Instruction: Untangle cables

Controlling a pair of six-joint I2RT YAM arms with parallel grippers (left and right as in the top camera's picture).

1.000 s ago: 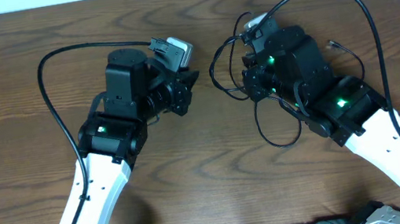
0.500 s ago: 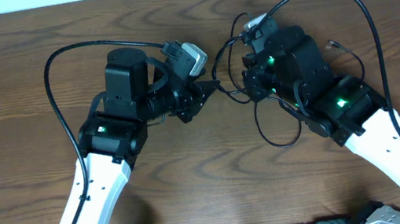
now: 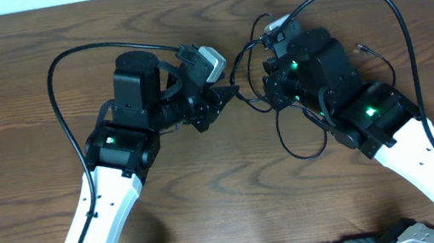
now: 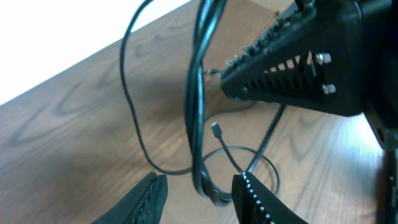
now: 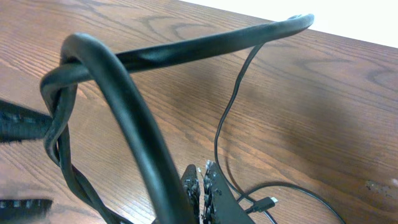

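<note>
Hanging cables [image 4: 200,118], pinched by the right tool [image 5: 202,179], pass between the spread left tool [image 4: 200,182]; plug [image 4: 215,129] beyond on desk [image 4: 81,118].

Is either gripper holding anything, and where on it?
The right gripper looks shut on the cables, mid-length on a raised loop, not at a plug. The left gripper is open, holding nothing.

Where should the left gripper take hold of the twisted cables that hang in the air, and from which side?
Probably the straight stretch of the twisted cables, above the bottom bend. Come level from the left arm's side: the strands hang nearly upright and close together there, and the open left gripper has one finger on each side.
</note>
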